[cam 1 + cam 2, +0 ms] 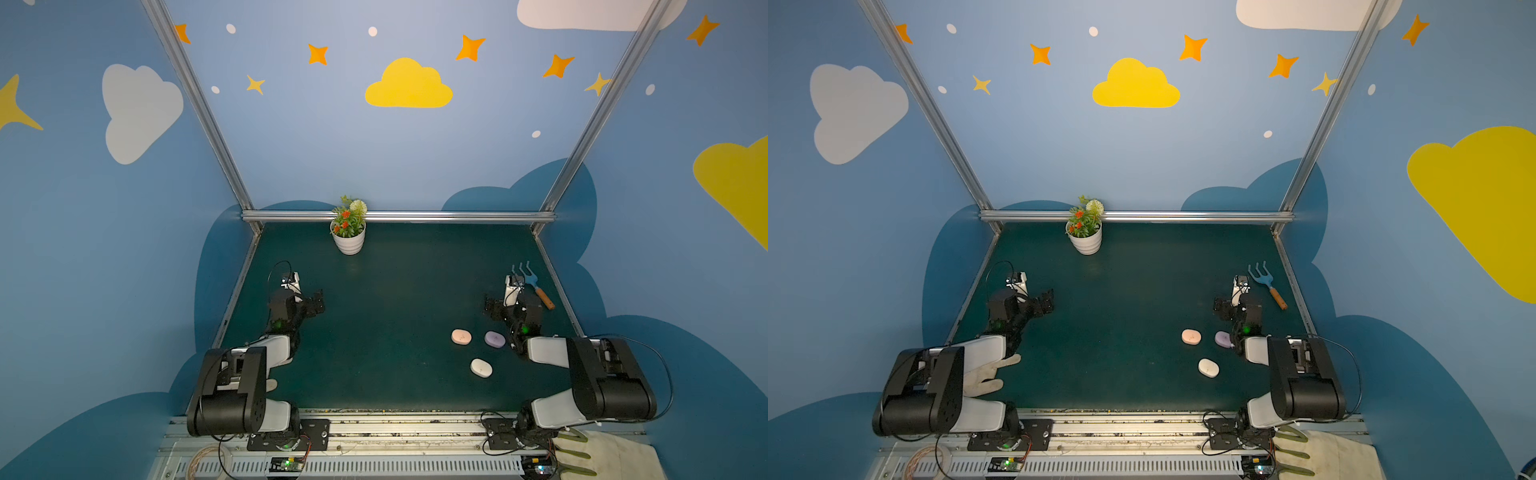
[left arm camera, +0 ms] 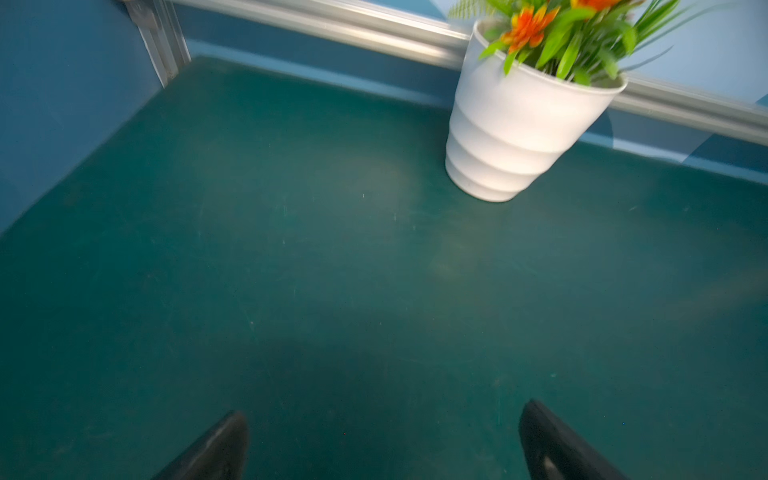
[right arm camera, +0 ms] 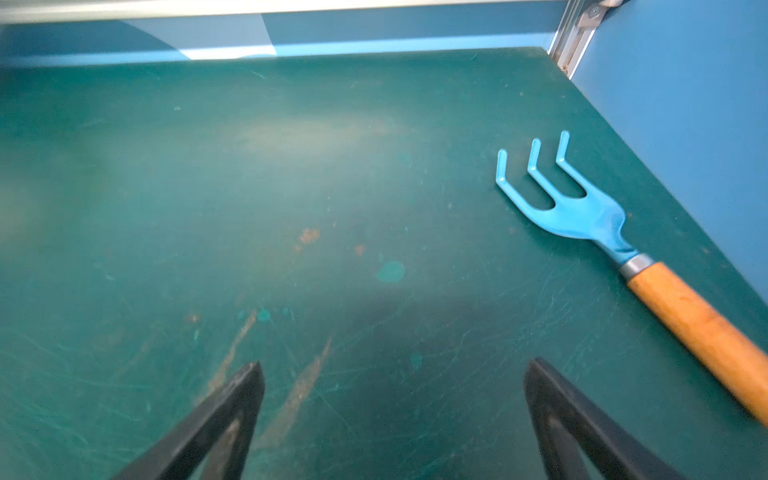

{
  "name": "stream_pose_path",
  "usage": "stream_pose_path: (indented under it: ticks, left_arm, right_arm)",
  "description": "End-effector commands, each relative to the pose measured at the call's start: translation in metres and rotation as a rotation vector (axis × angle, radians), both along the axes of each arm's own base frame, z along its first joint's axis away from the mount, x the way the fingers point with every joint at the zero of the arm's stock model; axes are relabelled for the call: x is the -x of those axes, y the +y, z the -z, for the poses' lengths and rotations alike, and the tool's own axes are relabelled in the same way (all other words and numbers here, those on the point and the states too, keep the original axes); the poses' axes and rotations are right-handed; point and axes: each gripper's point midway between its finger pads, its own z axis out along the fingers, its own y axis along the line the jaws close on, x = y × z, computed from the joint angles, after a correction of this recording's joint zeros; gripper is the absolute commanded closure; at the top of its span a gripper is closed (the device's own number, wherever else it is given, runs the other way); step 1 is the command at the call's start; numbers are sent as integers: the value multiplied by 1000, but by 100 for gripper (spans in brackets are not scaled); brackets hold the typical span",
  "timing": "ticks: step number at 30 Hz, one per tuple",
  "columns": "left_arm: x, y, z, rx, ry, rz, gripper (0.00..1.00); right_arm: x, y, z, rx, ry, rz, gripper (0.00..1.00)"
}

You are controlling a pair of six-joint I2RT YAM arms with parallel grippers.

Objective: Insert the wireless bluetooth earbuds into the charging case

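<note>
Your right end effector (image 3: pixel 394 363) hangs spread and empty beside the rake (image 3: pixel 582 216), three charging cases (image 1: pixel 481 368) near it; your left end effector (image 2: pixel 384 411), spread too, well apart.

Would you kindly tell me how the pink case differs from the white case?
The pink case is pale pink; the white case is whitish. The pink case lies beside the lilac case; the white case lies apart, nearer the front edge. Both are oval, shut, flat on the mat.
</note>
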Motion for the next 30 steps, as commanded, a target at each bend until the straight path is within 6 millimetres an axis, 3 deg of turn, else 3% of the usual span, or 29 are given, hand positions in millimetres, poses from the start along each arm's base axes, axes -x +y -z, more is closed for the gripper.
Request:
stream_pose_path:
  ticks: [1,5,30]
  left_arm:
    - [-6,2,-7,-16,-48,3,0]
    - [-9,3,5,-13,-33,2,0]
    - [-12,2,6,-22,-12,10,0]
  right_arm:
    - [-10,7,-19,21,-73,-33,4]
    - [-14,6,-17,23,-49,-24,4]
    - [-15,5,-17,13,-44,-29,4]
